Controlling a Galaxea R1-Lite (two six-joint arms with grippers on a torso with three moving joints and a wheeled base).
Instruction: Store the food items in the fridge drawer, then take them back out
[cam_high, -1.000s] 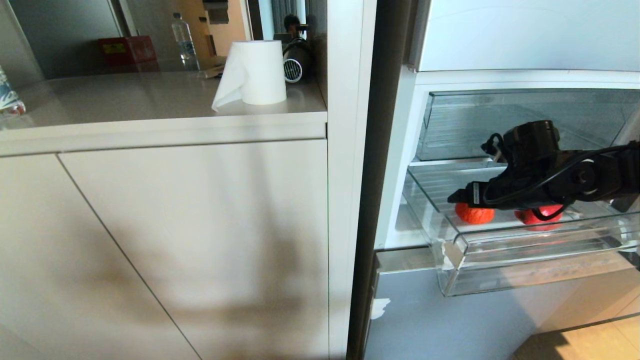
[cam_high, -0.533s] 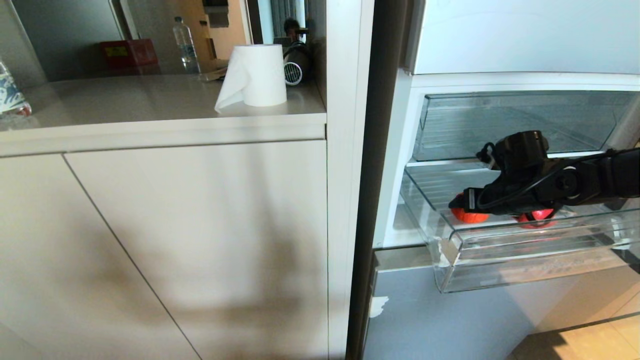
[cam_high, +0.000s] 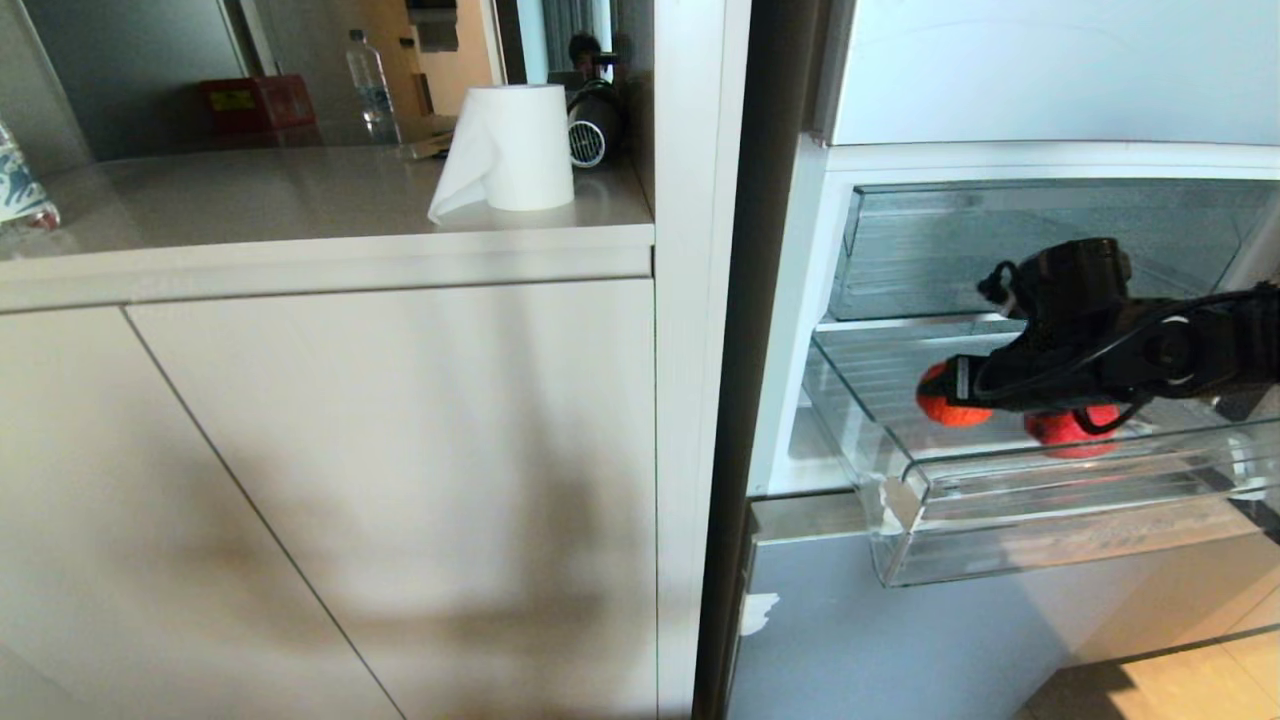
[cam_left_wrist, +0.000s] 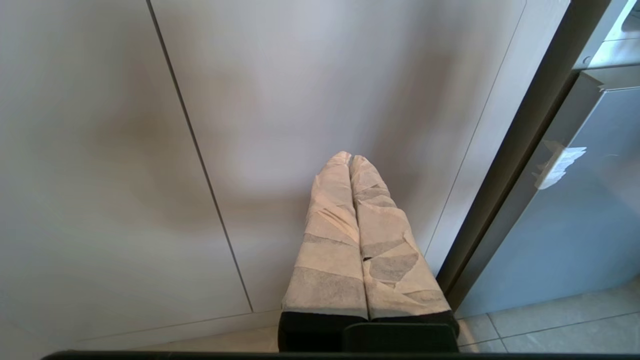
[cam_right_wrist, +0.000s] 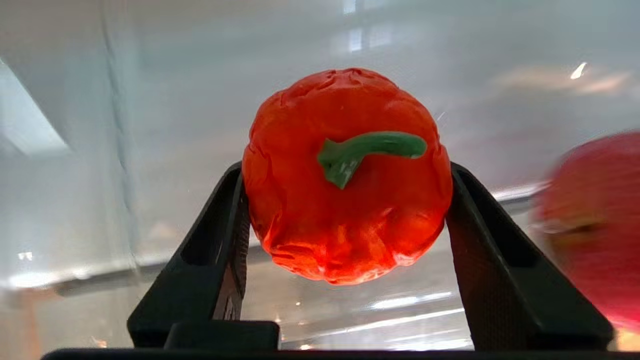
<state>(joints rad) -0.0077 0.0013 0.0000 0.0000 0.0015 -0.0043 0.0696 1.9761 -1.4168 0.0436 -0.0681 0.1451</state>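
Here, apparently ribbed fridge drawer (cam_high: 905, 480) beside cabinets (cam_high: 400, 450).

The fridge drawer (cam_high: 1050, 520) is pulled out, and its top is left open toward the front; entry from above and in front is possible there. Overhead room is limited by the upper clear bin (cam_high: 1000, 250), which sits just above the drawer's rear part. The curled front lip of the drawer rises as a low wall across the front. Inside, the space is shared by the orange-red fruit (cam_right_wrist: 345, 175), clasped on both sides by the right gripper (cam_right_wrist: 345, 200), and the red apple (cam_high: 1070, 432) just beside it, so little gap is left between them. To the left the opening is bounded by the white fridge wall (cam_high: 800, 330) and the cabinet side panel (cam_high: 690, 350).
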